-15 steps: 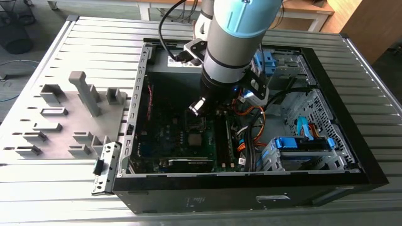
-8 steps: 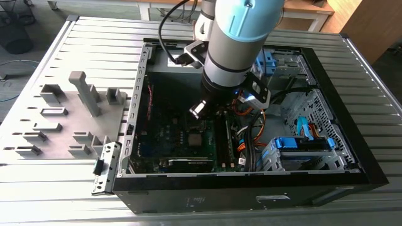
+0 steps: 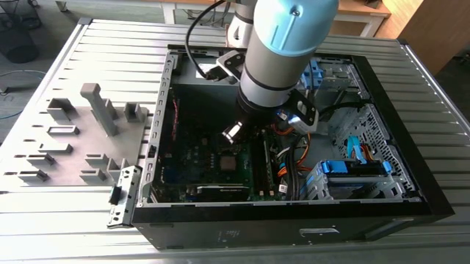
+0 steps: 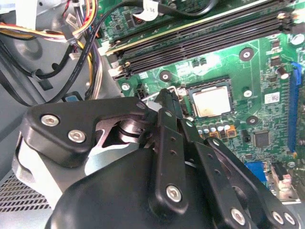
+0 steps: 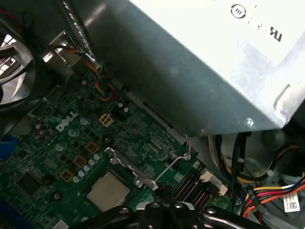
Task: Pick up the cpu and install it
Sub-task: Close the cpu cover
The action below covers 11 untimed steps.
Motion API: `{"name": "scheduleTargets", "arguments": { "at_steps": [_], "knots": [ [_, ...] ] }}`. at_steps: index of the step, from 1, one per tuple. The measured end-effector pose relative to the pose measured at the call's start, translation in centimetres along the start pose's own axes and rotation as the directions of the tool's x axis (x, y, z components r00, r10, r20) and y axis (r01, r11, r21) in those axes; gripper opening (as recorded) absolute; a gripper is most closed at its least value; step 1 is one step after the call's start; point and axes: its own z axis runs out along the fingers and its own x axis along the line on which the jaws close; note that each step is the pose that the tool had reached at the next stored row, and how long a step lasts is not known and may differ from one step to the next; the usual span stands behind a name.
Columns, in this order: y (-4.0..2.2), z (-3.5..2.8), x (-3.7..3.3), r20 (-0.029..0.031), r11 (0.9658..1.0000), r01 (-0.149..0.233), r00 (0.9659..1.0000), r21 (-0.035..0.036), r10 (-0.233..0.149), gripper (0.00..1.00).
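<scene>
The cpu (image 4: 211,101) lies flat in its socket on the green motherboard (image 4: 267,71), pale metal top up; it is also seen in the first wrist view (image 5: 107,191) and, tiny, in the exterior view (image 3: 232,163). My gripper (image 4: 164,98) is shut, its black fingers meeting in a point right beside the socket, a finger's width from the cpu. In the first wrist view the gripper (image 5: 164,194) tip touches the end of the socket's thin wire lever (image 5: 172,164). I cannot tell whether the lever is pinched. Nothing else sits between the fingers.
The arm (image 3: 283,55) reaches down into the open computer case (image 3: 411,187). Memory sticks (image 4: 200,40) run beside the socket. Cable bundles (image 4: 71,28) and the silver power supply (image 5: 200,62) crowd one side. Grey holder blocks (image 3: 81,137) stand on the table at the exterior view's left.
</scene>
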Motion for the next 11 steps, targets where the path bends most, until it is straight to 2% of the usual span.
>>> {"name": "scheduleTargets", "arguments": {
  "at_steps": [11],
  "knots": [
    [-1.32,-0.25,0.69,0.0106,0.9999,0.001,0.9999,-0.0126,-0.001,0.11]
  ]
}}
